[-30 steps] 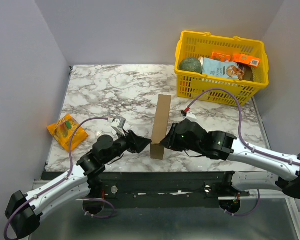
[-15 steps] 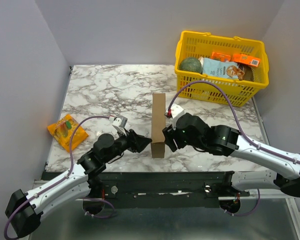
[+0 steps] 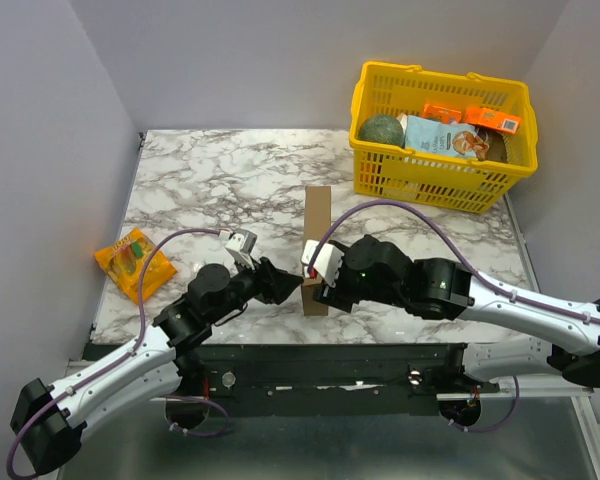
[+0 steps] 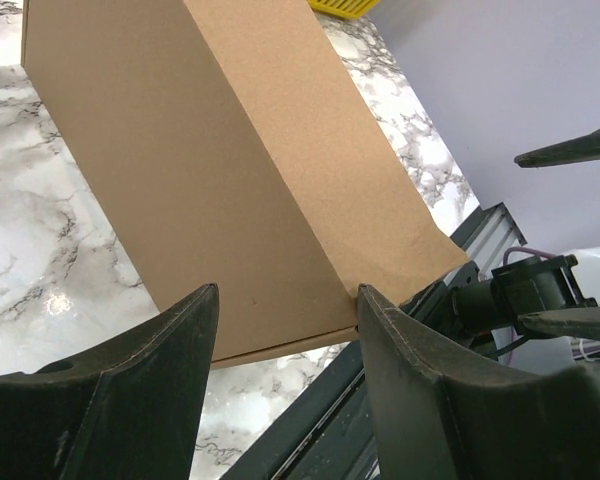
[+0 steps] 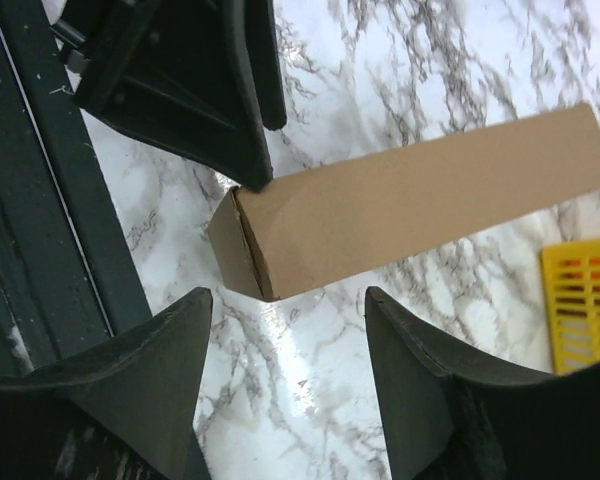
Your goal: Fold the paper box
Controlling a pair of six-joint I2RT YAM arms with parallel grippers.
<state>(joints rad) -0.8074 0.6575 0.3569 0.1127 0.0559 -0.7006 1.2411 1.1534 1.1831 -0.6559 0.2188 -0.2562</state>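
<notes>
The paper box [image 3: 317, 228] at centre frame is plain brown, unprinted. Under it the table [image 3: 220, 175] is white marble with grey veining. At upper right the basket [image 3: 435, 185] is bright yellow, with a dark green round thing [image 3: 381, 129] and orange packets [image 3: 472, 116] inside. At left lies an orange packet [image 3: 133, 262] (yellowish in the middle). The left gripper [image 4: 286, 292] and the right gripper [image 5: 287, 295] are black, and the cables [image 3: 400, 205] purple.

You have a yellow basket [image 3: 430, 180] on the marble table [image 3: 230, 180], holding a round green item [image 3: 381, 130], a pale packet [image 3: 435, 138] and an orange box [image 3: 485, 118]. Well left of the basket lies an orange snack packet [image 3: 135, 262].
</notes>
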